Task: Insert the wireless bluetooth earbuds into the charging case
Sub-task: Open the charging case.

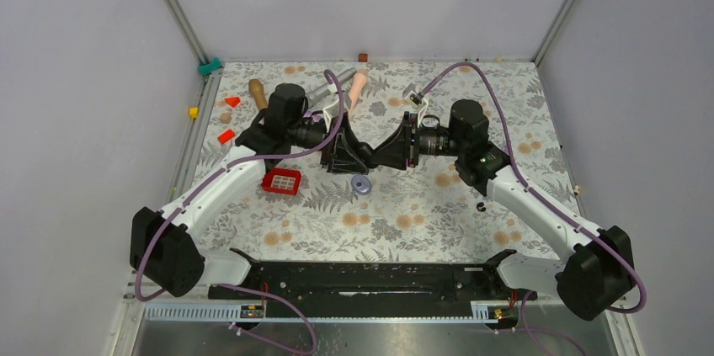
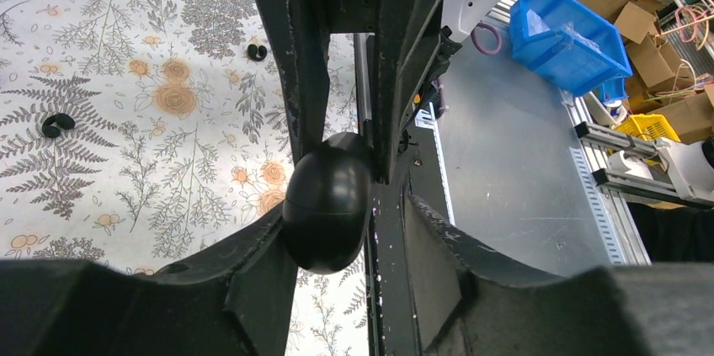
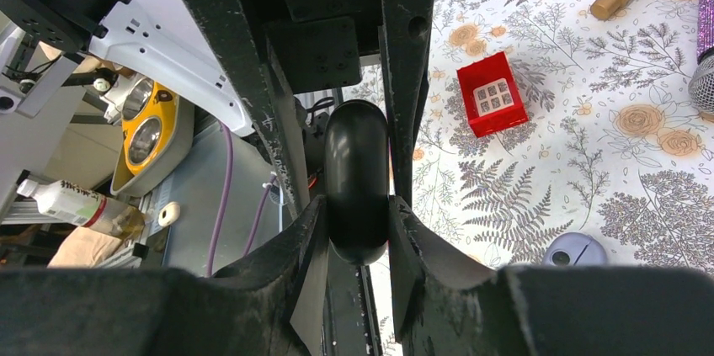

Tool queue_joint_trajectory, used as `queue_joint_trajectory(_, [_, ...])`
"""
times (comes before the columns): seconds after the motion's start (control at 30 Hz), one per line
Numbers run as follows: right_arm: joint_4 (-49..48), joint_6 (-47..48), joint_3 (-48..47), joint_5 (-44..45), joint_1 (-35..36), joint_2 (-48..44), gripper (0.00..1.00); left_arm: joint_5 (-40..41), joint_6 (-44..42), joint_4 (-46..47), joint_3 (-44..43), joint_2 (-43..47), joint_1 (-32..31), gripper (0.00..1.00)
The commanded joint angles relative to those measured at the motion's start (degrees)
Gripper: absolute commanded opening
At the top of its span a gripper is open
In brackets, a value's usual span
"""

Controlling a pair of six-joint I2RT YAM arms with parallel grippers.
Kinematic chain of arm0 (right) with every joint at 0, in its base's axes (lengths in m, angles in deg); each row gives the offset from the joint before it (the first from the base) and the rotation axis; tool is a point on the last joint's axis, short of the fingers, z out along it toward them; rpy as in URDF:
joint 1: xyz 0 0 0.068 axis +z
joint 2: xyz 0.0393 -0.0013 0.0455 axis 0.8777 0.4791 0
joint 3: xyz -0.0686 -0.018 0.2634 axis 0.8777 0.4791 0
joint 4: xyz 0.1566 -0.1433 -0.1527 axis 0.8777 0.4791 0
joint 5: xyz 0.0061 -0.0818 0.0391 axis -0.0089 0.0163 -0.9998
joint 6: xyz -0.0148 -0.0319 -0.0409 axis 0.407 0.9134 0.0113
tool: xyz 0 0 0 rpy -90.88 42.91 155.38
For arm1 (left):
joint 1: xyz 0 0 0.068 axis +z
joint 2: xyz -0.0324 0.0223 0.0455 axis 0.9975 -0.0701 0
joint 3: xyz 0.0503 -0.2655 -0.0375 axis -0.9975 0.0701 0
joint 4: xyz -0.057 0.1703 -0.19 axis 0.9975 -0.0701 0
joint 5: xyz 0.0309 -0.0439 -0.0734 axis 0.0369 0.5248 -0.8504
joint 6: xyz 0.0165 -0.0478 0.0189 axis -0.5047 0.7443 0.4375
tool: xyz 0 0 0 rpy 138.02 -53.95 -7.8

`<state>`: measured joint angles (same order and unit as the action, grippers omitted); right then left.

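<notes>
1. Slipping is the chief risk: two arms are extended level, meeting nose to nose over mid-table, and if either is pulled away early the shared load could be dropped.
2. Glossy black oval charging case (image 3: 356, 146): clamped by the right gripper (image 3: 356, 200) and flanked narrowly by the left gripper (image 2: 347, 204), whose hold cannot be told.
3. Small lavender oval plastic object: set on the floral table (image 1: 404, 230), just near-side of the grippers.
4. Two tiny black rounded earbuds (image 2: 57, 124): laid apart on the table, the second earbud (image 2: 257, 52) nearer the grippers; neither is inserted yet.

Two earbuds (image 2: 57, 124) (image 2: 257, 51), one case (image 1: 362, 185), one tray (image 1: 281, 181).
</notes>
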<state>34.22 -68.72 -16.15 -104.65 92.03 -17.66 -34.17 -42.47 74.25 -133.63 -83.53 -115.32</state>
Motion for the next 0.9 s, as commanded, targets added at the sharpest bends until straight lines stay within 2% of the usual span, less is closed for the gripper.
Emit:
queue_joint_trajectory(0.0, [0.3, 2.9, -1.1, 0.2, 0.3, 0.1, 0.24, -2.1, 0.0, 2.9, 0.0, -0.1, -0.3, 0.44])
queue_joint_trajectory(0.2, [0.9, 3.7, -1.3, 0.0, 0.3, 0.2, 0.24, -1.9, 0.0, 3.0, 0.1, 0.0, -0.3, 0.32])
queue_joint_trajectory(0.33, [1.1, 4.0, -1.3, -0.2, 0.4, 0.3, 0.27, -1.6, 0.0, 2.9, 0.1, -0.3, -0.4, 0.19])
queue_joint_trajectory(0.5, [1.4, 4.4, -1.4, -0.1, 0.4, 0.3, 0.37, -1.5, -0.7, 2.9, 0.6, 0.0, -0.4, 0.05])
queue_joint_trajectory(0.6, [1.9, 4.8, -1.6, 0.2, 0.5, 0.1, 0.53, -1.3, -1.3, 2.9, 1.0, 0.1, -0.5, 0.0])
queue_joint_trajectory(0.73, [4.2, 6.6, -2.2, 1.7, 0.5, 0.0, 0.63, -1.0, -4.1, 0.7, 0.9, 0.4, -0.8, 0.0])
queue_joint_trajectory(0.87, [6.1, 8.5, -2.6, 3.6, 0.3, -0.5, 0.66, -0.9, -5.4, -0.3, 1.0, 0.8, -1.0, 0.0])
